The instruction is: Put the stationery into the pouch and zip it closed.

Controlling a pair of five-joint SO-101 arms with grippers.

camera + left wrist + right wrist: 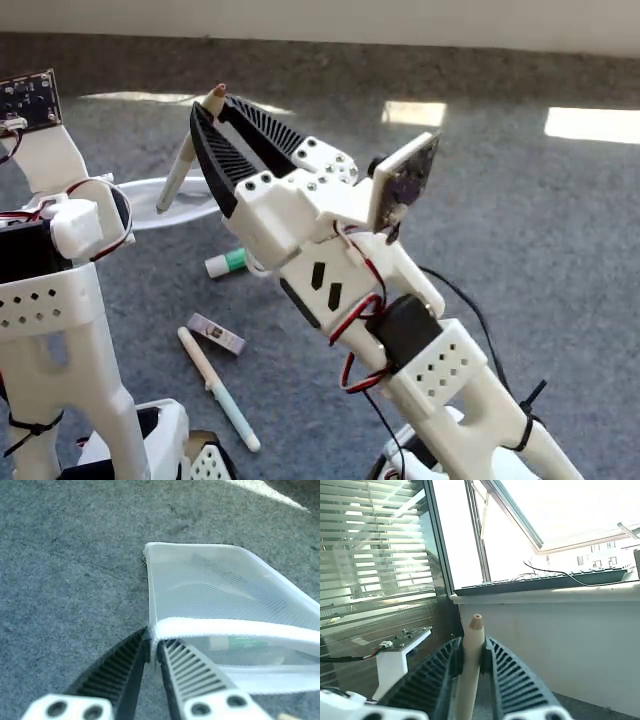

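- The translucent white mesh pouch (220,590) is held up over the grey carpet-like table top (520,220), its mouth held apart and unzipped. A green-labelled shape shows through the mesh, but whether it sits inside or behind cannot be told.
- The left gripper (152,647) is clenched on the pouch's white rim band at one end.
- The right gripper (472,655) is raised above the pouch and grasps a long cream pen with a brownish tip (472,640). This item is picked up but not yet stowed.
- A slim white pen with a pale green section (218,388) lies on the table, well apart from the pouch.
- A white glue stick with a green cap (228,263) lies near the right arm.
- A small greyish-purple box, probably an eraser (217,334), lies just beside the slim pen.
- Judging by this, the task is at an early stage, with loading mostly undone and zipping not begun.
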